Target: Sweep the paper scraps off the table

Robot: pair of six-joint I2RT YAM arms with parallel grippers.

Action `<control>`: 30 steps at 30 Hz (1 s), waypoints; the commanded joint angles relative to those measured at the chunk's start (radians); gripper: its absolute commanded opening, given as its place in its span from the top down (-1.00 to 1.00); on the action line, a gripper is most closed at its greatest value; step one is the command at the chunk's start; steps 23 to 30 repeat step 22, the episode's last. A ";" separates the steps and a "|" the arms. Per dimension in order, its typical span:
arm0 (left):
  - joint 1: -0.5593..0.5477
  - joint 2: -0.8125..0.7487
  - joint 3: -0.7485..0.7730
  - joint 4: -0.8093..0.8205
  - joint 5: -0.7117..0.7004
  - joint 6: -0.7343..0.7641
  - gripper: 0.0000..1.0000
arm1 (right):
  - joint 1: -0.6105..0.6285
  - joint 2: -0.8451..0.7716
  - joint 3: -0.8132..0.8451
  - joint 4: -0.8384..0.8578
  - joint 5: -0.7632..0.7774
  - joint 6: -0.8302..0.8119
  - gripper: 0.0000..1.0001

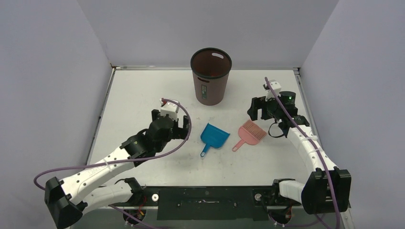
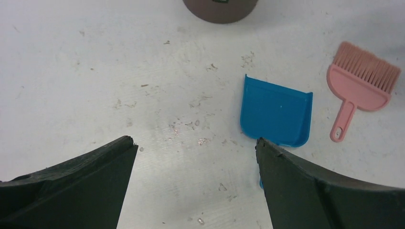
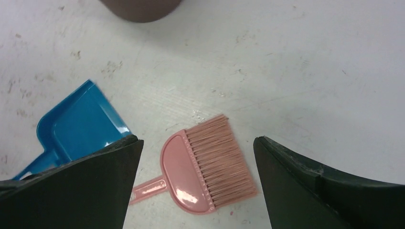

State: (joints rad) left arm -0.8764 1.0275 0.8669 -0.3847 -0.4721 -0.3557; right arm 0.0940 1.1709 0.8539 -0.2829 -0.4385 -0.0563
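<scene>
Left tool (image 2: 196,143) and right tool (image 3: 197,139) hover gaping above the table (image 1: 143,90).

No word, number or brand can be read anywhere. The only thing like a label is a small dark sticker (image 1: 205,89) on the side of the brown bin (image 1: 210,95), too small and blurred to make out. In the left wrist view a sliver of that sticker shows at the very top edge, straight ahead of the left gripper (image 2: 196,143) and well beyond its jaws. It is cut off there and just as illegible.
</scene>
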 commanded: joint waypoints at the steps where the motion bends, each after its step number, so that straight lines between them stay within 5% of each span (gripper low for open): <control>1: 0.021 -0.125 -0.134 0.185 -0.121 0.015 -0.93 | -0.042 0.011 0.005 0.166 0.056 0.165 -0.80; 7: 0.022 -0.130 -0.137 0.171 -0.059 0.039 -0.93 | -0.058 -0.026 -0.016 0.166 0.179 0.183 -0.80; 30: 0.029 -0.009 -0.063 0.067 -0.053 0.063 -0.93 | -0.134 -0.066 -0.054 0.171 0.060 0.161 -0.79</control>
